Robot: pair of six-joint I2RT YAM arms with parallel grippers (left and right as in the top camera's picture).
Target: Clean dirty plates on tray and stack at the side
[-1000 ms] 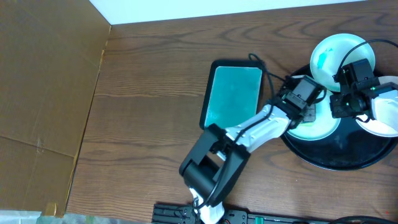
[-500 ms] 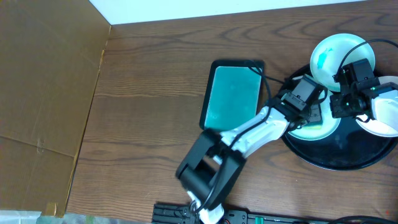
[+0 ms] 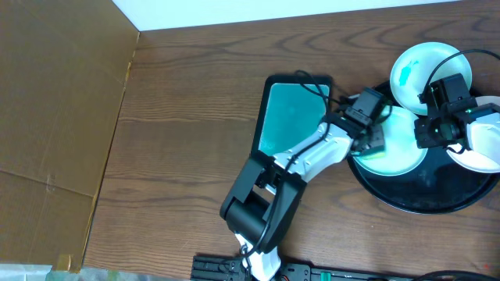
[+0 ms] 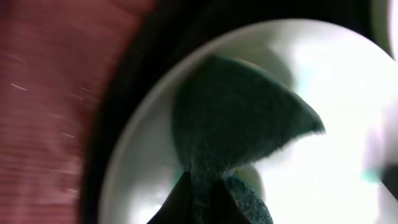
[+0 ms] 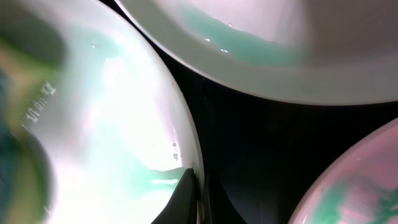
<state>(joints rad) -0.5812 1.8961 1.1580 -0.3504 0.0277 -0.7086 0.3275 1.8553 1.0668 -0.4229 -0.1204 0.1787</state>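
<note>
Station: wooden counter (image 3: 195,94), two arms, both working over the tray (image 3: 426,201).

Tray – large, round, glossy black, at the right side of the counter. All three plates are on or over it. The centre plate (image 3: 402,152) lies flat on the tray's left half. The rear plate (image 3: 418,66) overhangs the far rim and carries a teal smear. The right-hand plate (image 3: 488,148) is partly cut off by the picture edge.

Left end effector (image 3: 375,139): fingers together, clamped on a dark green scouring pad (image 4: 242,118). The wrist view shows the pad spread against the white surface of the centre plate, near the plate edge that faces the bare counter. That view is blurred.

Right end effector (image 3: 428,134): fingers together. In the wrist view their tips (image 5: 188,193) sit right at the rim of the centre plate (image 5: 93,124) – whether the rim is pinched between them cannot be told. Pale green liquid streaks this plate and the rear plate (image 5: 280,50).

A rectangular teal dish (image 3: 293,117) with a black rim stands just left of the tray, partly under the left arm.
</note>
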